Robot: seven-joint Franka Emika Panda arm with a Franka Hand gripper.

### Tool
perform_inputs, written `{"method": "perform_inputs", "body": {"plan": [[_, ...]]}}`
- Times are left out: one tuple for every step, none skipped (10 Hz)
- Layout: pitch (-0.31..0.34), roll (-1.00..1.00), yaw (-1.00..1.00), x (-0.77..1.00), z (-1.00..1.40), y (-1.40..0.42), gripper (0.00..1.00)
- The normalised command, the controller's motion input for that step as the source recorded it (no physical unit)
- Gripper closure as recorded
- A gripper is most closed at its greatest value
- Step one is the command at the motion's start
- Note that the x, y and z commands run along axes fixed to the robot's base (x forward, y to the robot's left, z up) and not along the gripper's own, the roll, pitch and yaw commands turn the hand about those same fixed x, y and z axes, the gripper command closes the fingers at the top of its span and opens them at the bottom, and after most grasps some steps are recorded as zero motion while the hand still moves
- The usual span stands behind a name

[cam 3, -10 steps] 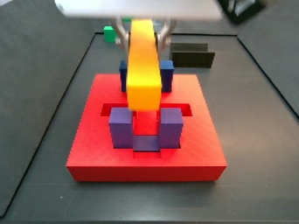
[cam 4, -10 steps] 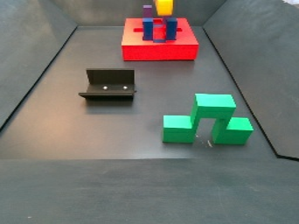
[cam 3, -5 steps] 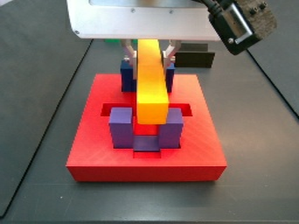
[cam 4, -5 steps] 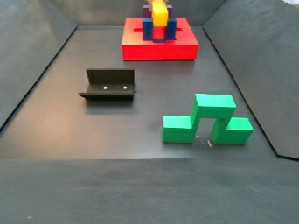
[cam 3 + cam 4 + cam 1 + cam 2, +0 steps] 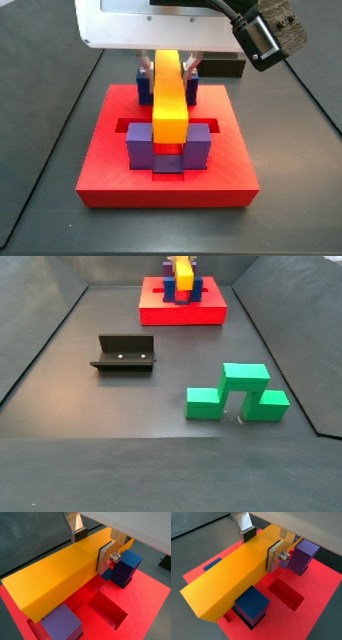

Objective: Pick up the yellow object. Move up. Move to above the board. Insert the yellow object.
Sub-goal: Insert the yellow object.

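Inserting the yellow bar (image 5: 168, 95), pinched by the gripper (image 5: 93, 543), between the posts (image 5: 160, 148) on the red board (image 5: 107, 170); next, lowering straight.

**Gripper clamped, low over the posts**

The gripper (image 5: 93, 545) points downward, its flat silver fingers (image 5: 276, 555) pressed against the two long faces of the yellow object (image 5: 60, 574). In a side view the gripper (image 5: 168, 62) hangs under the pale wrist housing (image 5: 154, 22), fingers straddling the bar's middle. In a side view from farther off it seems cropped out at the frame's edge.
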Motion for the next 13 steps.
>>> {"method": "perform_inputs", "body": {"plan": [[0.000,0.00,-0.01,0.00,0.05,0.00,1.00],[0.000,0.03,0.00,0.01,0.00,0.00,1.00],[0.000,0.16,0.00,0.05,0.00,-0.03,1.00],[0.007,0.22,0.00,0.03,0.00,-0.04,1.00],[0.004,0.24,0.00,0.00,-0.03,-0.04,1.00],[0.000,0.25,0.00,0.00,-0.05,-0.04,1.00],[0.000,0.25,0.00,0.00,-0.06,-0.04,1.00],[0.010,0.26,0.00,0.00,-0.03,-0.02,1.00],[0.020,0.28,0.00,0.00,-0.02,-0.03,1.00],[0.014,0.28,0.00,0.00,-0.06,-0.07,1.00],[0.010,0.24,0.00,0.01,-0.08,-0.13,1.00],[0.000,0.12,0.00,0.00,-0.11,-0.14,1.00],[0.000,0.05,0.00,0.00,-0.13,-0.13,1.00]]}}
